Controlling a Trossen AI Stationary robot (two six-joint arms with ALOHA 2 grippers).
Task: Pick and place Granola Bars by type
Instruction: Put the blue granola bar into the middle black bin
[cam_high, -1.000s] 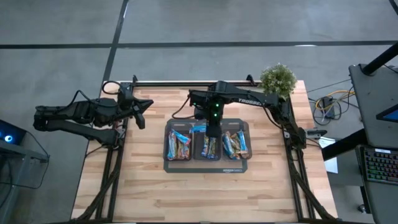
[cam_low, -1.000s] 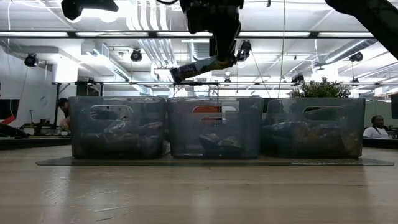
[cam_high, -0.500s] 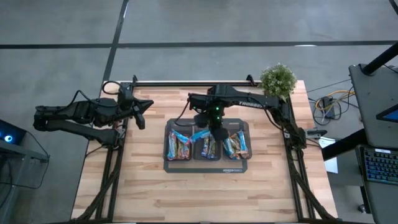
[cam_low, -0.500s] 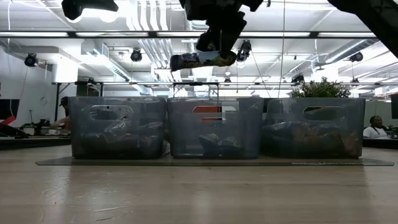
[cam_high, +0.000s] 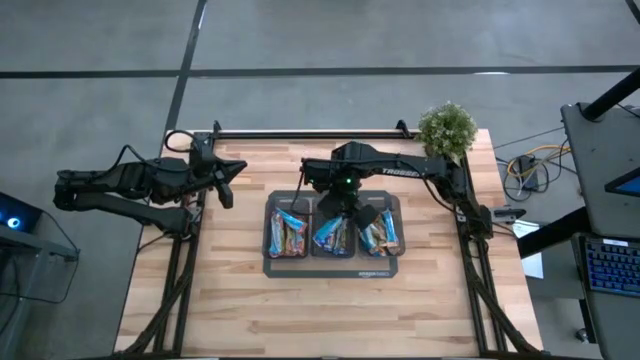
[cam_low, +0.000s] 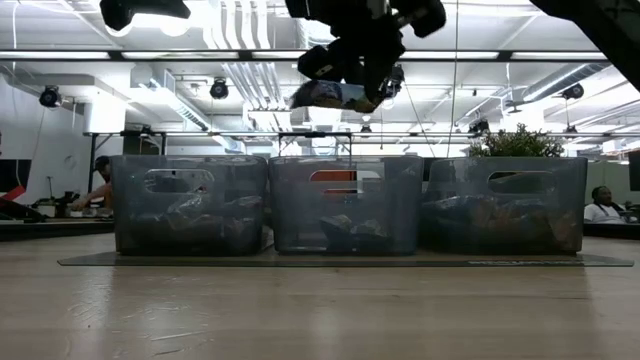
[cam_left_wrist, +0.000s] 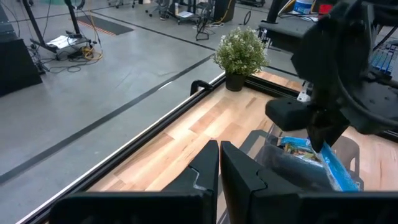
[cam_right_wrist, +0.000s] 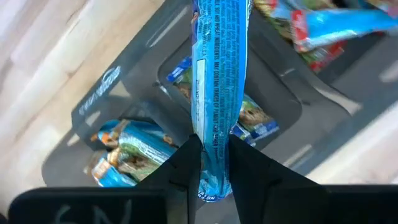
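My right gripper (cam_high: 338, 222) hangs above the middle bin (cam_low: 345, 205) of three grey bins that stand in a row on a dark tray (cam_high: 333, 267) on the wooden table (cam_high: 250, 310). Its fingers (cam_right_wrist: 184, 163) are clamped on one end of a light blue granola bar (cam_right_wrist: 216, 81), which is in the air over the bins and touches nothing else. More granola bars (cam_high: 288, 232) lie inside the left bin, the middle bin and the right bin. My left gripper (cam_left_wrist: 219, 163) waits at the left edge of the table, well apart from the tray, with its fingers pressed together and holding nothing. A small green plant (cam_high: 446, 128) stands at the far right corner.
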